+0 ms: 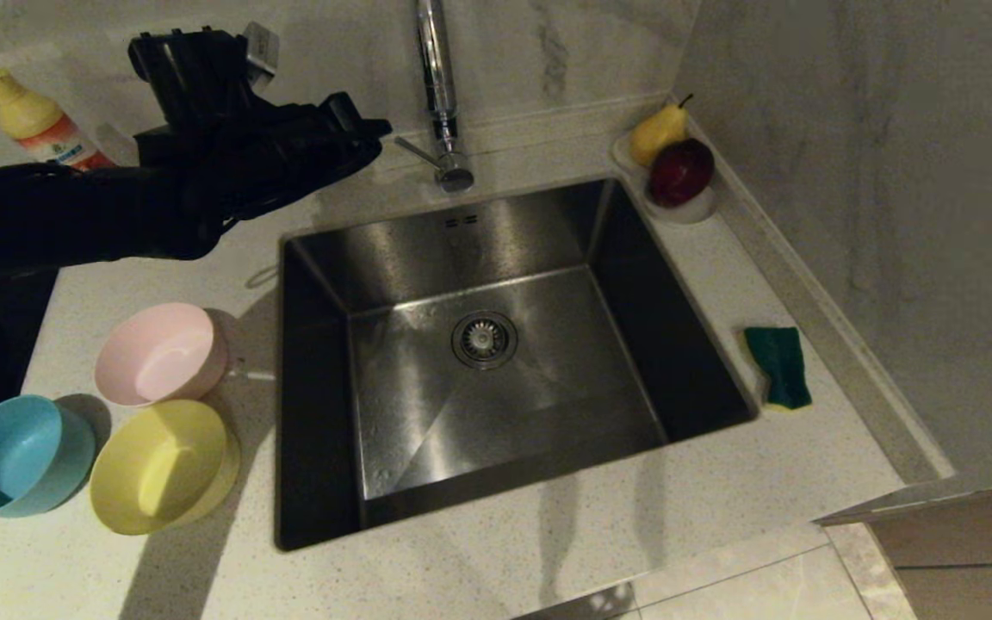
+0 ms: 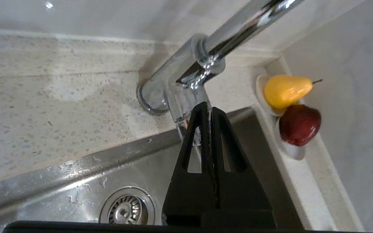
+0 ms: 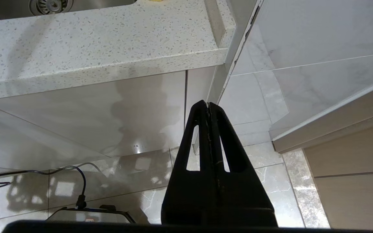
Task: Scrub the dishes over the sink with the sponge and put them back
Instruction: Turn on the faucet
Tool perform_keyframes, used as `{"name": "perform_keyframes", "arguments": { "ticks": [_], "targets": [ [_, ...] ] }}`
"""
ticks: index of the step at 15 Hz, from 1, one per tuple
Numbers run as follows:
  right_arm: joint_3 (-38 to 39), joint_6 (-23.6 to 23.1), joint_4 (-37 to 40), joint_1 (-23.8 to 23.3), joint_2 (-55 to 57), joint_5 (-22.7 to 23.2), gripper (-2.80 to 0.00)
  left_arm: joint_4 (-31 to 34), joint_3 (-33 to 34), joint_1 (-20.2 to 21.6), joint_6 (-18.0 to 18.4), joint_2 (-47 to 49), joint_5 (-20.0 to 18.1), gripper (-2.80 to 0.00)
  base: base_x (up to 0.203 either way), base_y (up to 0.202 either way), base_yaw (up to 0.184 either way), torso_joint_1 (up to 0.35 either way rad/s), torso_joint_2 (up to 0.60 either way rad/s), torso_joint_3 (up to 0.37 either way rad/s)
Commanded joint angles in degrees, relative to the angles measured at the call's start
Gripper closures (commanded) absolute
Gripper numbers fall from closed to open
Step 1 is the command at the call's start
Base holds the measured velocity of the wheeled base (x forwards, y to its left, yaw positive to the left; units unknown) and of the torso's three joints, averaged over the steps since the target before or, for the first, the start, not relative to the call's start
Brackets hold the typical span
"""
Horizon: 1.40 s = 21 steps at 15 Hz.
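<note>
Three bowls stand on the counter left of the sink (image 1: 548,413): a pale pink one (image 1: 160,353), a yellow one (image 1: 160,465) and a light blue one (image 1: 14,456). The green sponge (image 1: 778,366) lies on the counter right of the sink. My left gripper (image 1: 380,129) hangs shut and empty above the sink's back left corner, its tips just short of the chrome tap's (image 1: 437,86) side lever. In the left wrist view the shut gripper (image 2: 208,108) points at the tap base (image 2: 176,87). My right gripper (image 3: 208,104) is parked out past the counter edge, shut and empty.
An orange-and-yellow bottle (image 1: 35,120) stands at the back left. A white dish (image 1: 694,211) with a pear and a red apple sits in the back right corner. A black stove top (image 1: 5,301) lies left of the bowls. A wall closes off the right side.
</note>
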Motion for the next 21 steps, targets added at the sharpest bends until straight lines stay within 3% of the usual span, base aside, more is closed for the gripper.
{"name": "perform_keyframes", "arguments": {
  "ticks": [1,12,21],
  "targets": [
    [0.0,0.0,0.0,0.0,0.0,0.0,0.0,-0.2,0.2,0.0,-0.1,0.6,0.6,0.0,0.0,0.0,0.0,0.0,0.0,0.0],
    [0.0,0.0,0.0,0.0,0.0,0.0,0.0,-4.8,-0.5,-0.3,1.2,3.4,0.7,0.0,0.0,0.0,0.0,0.0,0.0,0.0],
    [0.0,0.0,0.0,0.0,0.0,0.0,0.0,-5.0,-0.5,-0.7,1.1,3.5,0.6,0.0,0.0,0.0,0.0,0.0,0.0,0.0]
  ]
}}
